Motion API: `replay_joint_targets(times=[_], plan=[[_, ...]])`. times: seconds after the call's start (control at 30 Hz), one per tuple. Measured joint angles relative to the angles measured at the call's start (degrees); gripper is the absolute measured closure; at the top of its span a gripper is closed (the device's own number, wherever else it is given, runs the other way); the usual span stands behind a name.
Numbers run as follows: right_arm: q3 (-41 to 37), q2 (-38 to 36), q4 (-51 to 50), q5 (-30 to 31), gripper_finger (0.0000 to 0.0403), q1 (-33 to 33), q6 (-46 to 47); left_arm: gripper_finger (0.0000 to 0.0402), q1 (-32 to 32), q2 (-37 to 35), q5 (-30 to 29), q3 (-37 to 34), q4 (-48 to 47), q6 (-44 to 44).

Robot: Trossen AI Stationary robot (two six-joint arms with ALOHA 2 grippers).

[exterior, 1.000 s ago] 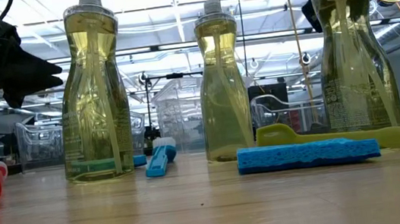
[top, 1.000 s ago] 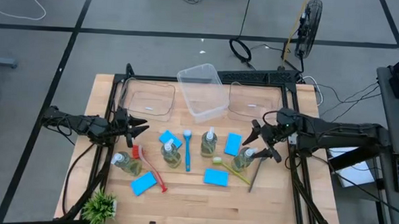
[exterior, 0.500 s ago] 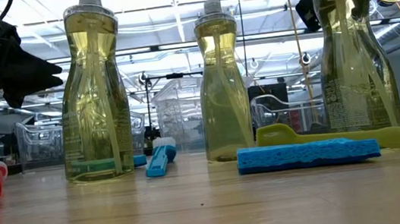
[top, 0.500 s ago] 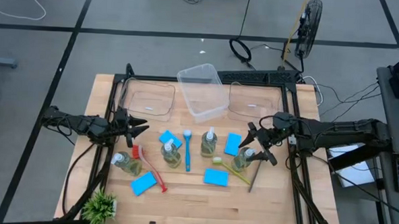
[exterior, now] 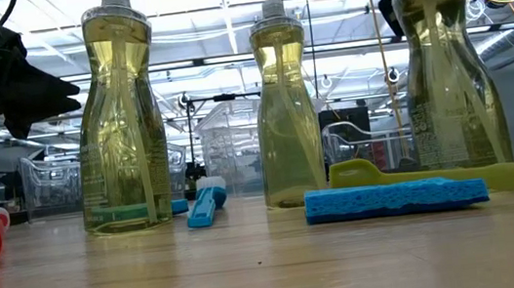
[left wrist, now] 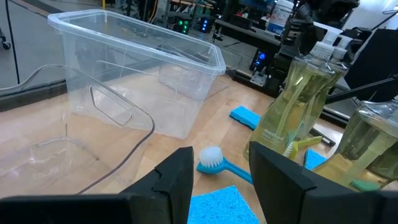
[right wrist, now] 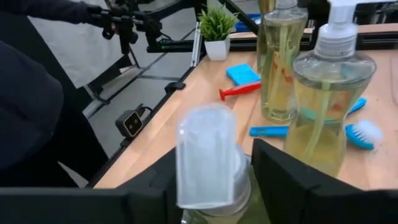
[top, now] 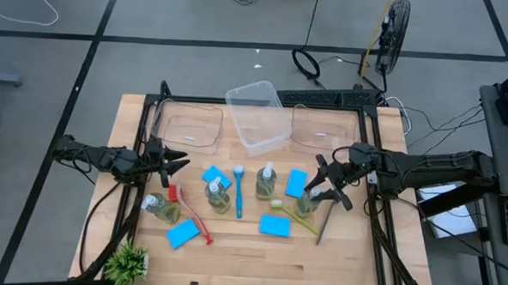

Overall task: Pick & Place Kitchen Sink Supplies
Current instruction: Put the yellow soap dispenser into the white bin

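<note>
Several clear pump bottles of yellow-green soap stand on the wooden table. My right gripper (top: 323, 188) is shut on the rightmost bottle (top: 310, 202), which also shows in the low view (exterior: 450, 71). Two other bottles (top: 266, 182) (top: 217, 196) stand mid-table, and one (top: 159, 207) is at the left. Blue sponges (top: 297, 183) (top: 274, 224) (top: 212, 175) lie flat among them. Between the bottles lie a red brush (top: 188, 213), a blue brush (top: 238, 190), a yellow-green brush (top: 284, 208) and a brown brush (top: 326, 221). My left gripper (top: 174, 162) waits open at the left, with nothing between its fingers (left wrist: 177, 180). My right gripper pinches the bottle's neck (right wrist: 244, 182), just under the pump head (right wrist: 208, 155), between its two fingers (right wrist: 283, 180). The fingers come in roughly level from the table's right side. The bottle stays upright, its base (exterior: 462, 160) resting on the table.
A clear bin (top: 257, 117) stands at the far middle, with two clear trays (top: 190, 127) (top: 323, 127) flat on either side of it. A small potted plant (top: 128, 262) sits at the near left corner. Black frame rails (top: 373, 208) run along both table sides.
My right gripper has edged toward the rightmost bottle. Its fingers, wide apart a second ago, have closed in on the bottle's neck. The left arm has kept still.
</note>
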Motion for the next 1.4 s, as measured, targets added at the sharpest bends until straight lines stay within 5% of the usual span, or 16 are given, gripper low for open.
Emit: replay_joint_targets(times=[0.2,0.73,1.4], plan=[[-0.1,-0.4,1.4,-0.5,0.0302,0.0,2.2,0.0245,0.0,0.0,0.0,0.0,0.0,0.0],[-0.3,-1.9,3.2,5.9,0.0302,0.0,7.6,0.0245,0.0,0.0,0.0,0.0,0.7,-1.9],[-0.3,-5.9,17.1,5.5,0.0302,0.0,13.7,0.0245,0.0,0.0,0.0,0.0,18.5,-1.5]])
